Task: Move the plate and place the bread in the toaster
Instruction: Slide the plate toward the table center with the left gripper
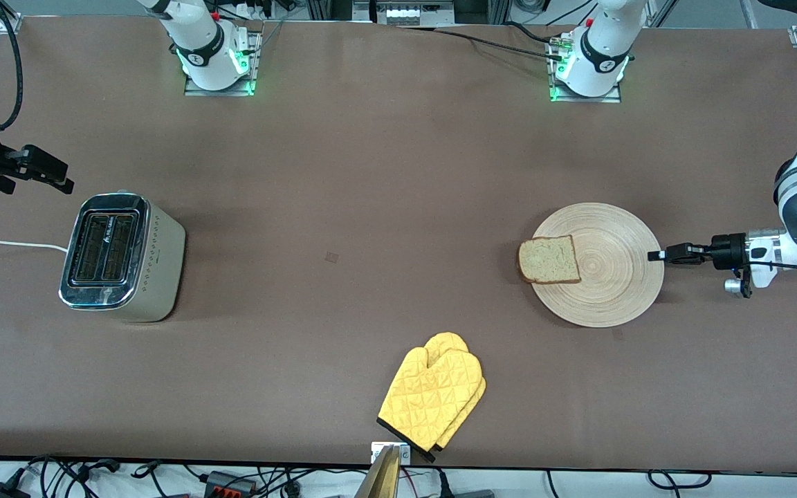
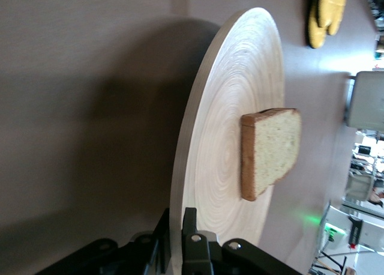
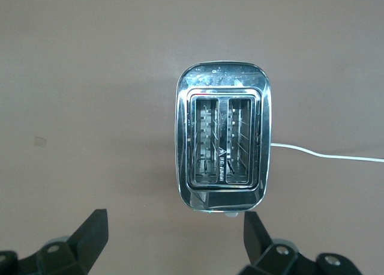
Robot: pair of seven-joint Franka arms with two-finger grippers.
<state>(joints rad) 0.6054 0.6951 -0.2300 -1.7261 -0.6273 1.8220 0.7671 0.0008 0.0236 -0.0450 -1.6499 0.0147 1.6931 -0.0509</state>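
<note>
The light-wood plate [image 1: 613, 277] lies toward the left arm's end of the table, with the bread [image 1: 548, 259] slice on the part of it toward the toaster. My left gripper [image 1: 656, 255] is shut on the plate's rim at the edge away from the toaster. In the left wrist view the plate [image 2: 234, 107] and bread [image 2: 276, 146] show, with my left gripper [image 2: 179, 218] clamping the rim. The cream toaster [image 1: 122, 256] stands toward the right arm's end, slots empty. My right gripper [image 1: 35, 173] hangs open and empty above the table beside it; the right wrist view shows the toaster [image 3: 222, 137] past my right gripper [image 3: 175, 227].
A yellow oven mitt [image 1: 433, 394] lies near the table's front edge, nearer to the front camera than the plate. The toaster's white cord [image 1: 4, 243] runs off the table's end. Bare brown table lies between toaster and plate.
</note>
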